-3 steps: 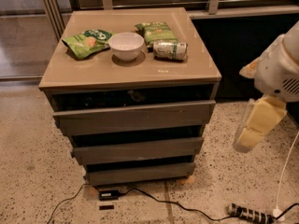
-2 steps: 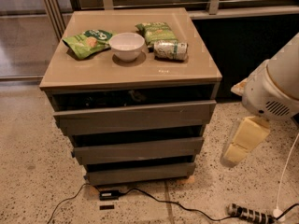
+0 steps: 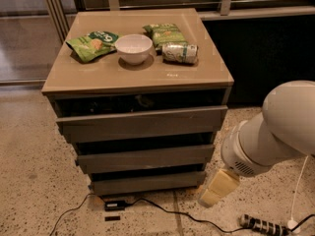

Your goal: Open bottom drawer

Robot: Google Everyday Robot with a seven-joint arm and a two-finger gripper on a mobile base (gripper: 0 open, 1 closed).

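A: Looking for the bottom drawer. Sitting where?

B: Sitting lowest of three grey-brown fronts on the desk, just above the floor, looking narrowest of the three. Appearing shut or nearly so, with a dark gap above its top edge.

A: And the end effector?

B: Hanging low off the desk's front right corner, near the right end of that drawer front but apart from it. Carrying nothing, by the look of it. Not managing to tell how far open.

A: Handling this step how?

B: Judging it an approach, with no contact yet. Finding no handle, so probably reaching into the gap, hooking behind the top edge, then pulling straight out and level. Aiming nearer the middle than the right end, to avoid skewing the drawer. Keeping clear of the front above, and minding the black cable trailing across the floor right in front.

A: Reading any labels?

B: Spotting two green snack bags, one toward the desk's back left corner, one toward the back edge, with a white bowl between and a can lying on its side. Seeing print on bags and can, but not making out any brand.
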